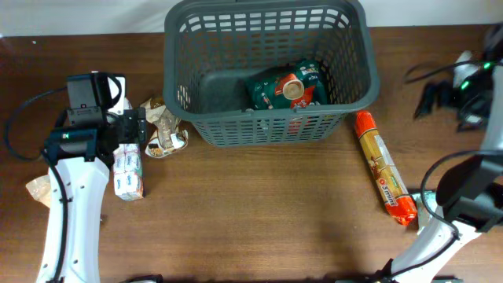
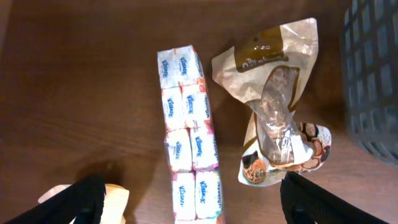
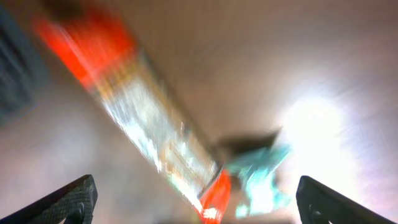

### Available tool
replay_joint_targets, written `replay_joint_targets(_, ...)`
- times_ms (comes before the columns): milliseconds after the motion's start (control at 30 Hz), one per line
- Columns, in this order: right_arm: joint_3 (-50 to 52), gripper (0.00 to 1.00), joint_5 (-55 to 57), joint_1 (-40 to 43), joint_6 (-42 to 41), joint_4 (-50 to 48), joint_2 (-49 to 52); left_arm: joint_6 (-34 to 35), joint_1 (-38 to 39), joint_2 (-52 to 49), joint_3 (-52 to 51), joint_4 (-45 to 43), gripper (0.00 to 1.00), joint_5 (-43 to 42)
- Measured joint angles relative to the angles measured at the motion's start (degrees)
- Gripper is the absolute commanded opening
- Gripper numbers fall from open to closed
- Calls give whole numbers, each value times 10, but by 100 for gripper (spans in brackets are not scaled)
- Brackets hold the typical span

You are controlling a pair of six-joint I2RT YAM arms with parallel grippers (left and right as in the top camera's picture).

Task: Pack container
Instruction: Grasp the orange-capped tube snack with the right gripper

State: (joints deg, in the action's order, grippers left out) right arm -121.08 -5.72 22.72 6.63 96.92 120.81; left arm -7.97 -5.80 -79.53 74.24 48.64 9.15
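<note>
The container (image 1: 267, 126) sits at the worktop's (image 1: 259, 212) far edge, with a green pack (image 1: 287, 88) inside. Left of it, the left tool (image 2: 199, 208) hangs spread over a tissue pack (image 2: 189, 143). Right of it, the right tool (image 3: 199, 208) is spread above an orange tube pack (image 1: 383, 167).

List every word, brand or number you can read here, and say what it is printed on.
"Kleenex": repeated on the tissue packs, in the left wrist view.
Too small to read: the gold lettering on the brown-and-cream bag.
Illegible: the print on the green pack in the container.
Too small overhead and blurred in the right wrist view: the lettering on the long orange-ended pack.
</note>
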Motion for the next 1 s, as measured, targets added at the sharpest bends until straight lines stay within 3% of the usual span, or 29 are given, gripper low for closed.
replay_joint_targets(167, 118, 99, -21, -27, 28, 0, -8, -11, 0, 0, 0, 0, 84, 0)
replay_joint_targets(500, 183, 99, -43, -45, 95, -55, -87, -28, 0, 0, 0, 0, 85, 0)
replay_joint_targets(767, 355, 99, -45, -59, 144, -159, -86, -30, 0, 0, 0, -2, 85, -2)
replay_joint_targets(1000, 439, 99, -45, -62, 162, -248, -86, -37, 0, 0, 0, -3, 85, -16)
